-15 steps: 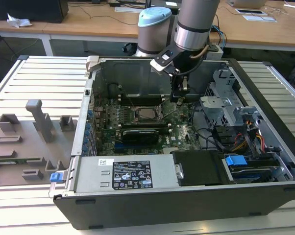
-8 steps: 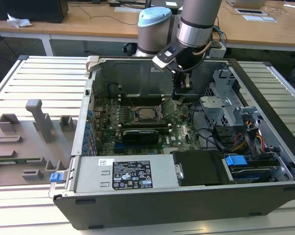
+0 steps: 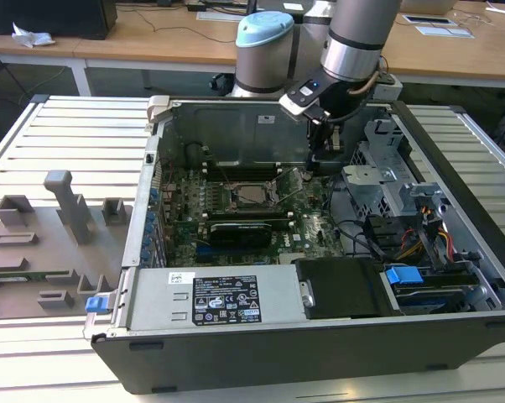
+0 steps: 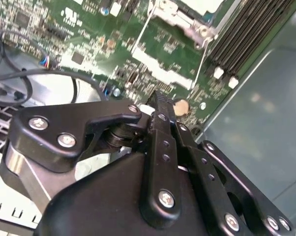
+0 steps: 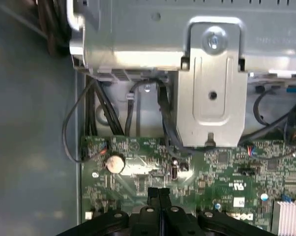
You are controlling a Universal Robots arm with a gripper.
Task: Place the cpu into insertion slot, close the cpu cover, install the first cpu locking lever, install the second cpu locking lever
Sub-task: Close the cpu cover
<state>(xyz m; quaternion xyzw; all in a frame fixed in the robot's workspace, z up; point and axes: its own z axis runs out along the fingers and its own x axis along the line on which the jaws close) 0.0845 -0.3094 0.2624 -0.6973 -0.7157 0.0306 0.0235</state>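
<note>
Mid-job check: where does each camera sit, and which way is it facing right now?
Exterior view: off the arm, above the open computer case, looking down into it; the arm and hand show.
First wrist view: on the wrist, looking past the shut hand at the green board and a metal bracket.
Second wrist view: on the wrist, looking along the hand at the green board and memory slots.
Shared: both wrist views show the round battery.
</note>
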